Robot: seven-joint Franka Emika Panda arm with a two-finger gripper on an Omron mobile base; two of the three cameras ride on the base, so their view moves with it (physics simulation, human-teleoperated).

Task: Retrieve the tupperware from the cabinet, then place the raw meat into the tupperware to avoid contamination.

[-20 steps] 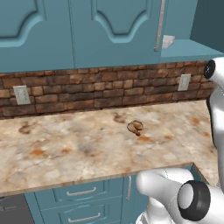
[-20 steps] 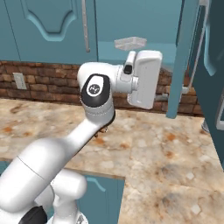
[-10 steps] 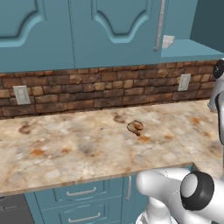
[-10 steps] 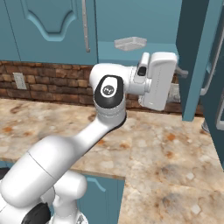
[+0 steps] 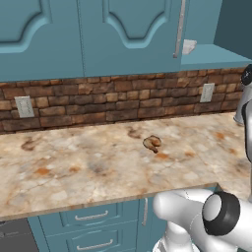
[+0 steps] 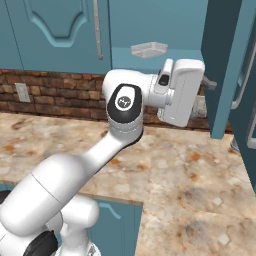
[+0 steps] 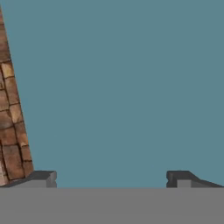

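The tupperware point(image 6: 148, 49) sat on the shelf of the open cabinet point(image 6: 165, 30), in the upper centre of the right base view; it appeared as a shallow, pale translucent tray, resting flat near the shelf's front edge. In the left base view the same tupperware point(image 5: 189, 46) showed as a small pale shape at the upper right, partly hidden behind the edge of a closed door and its long silver handle point(image 5: 180, 28).

The raw meat point(image 5: 152, 143) lay on the marble counter point(image 5: 74, 167), near the centre of the left base view: a small curled brown-and-tan lump, lying alone, in front of the brick backsplash point(image 5: 98, 101).

In the right base view the hand stood at the centre right of the frame, below the tupperware and apart from it, pointing toward the open cabinet door point(image 6: 225, 65) at the right. The fingers themselves were mostly hidden behind the hand's white body in that view.

In the hand view the gripper point(image 7: 111, 178) had its two dark fingers point(image 7: 41, 177) spread wide at the bottom left and bottom right of the frame, with nothing between them. They faced a flat teal surface; a strip of brick ran down the left edge of that view.

Teal drawers point(image 5: 91, 226) with short horizontal handles ran under the counter at the bottom of the left base view. A white wall outlet point(image 5: 23, 106) sat on the brick at the left, another at the right point(image 5: 207, 92).
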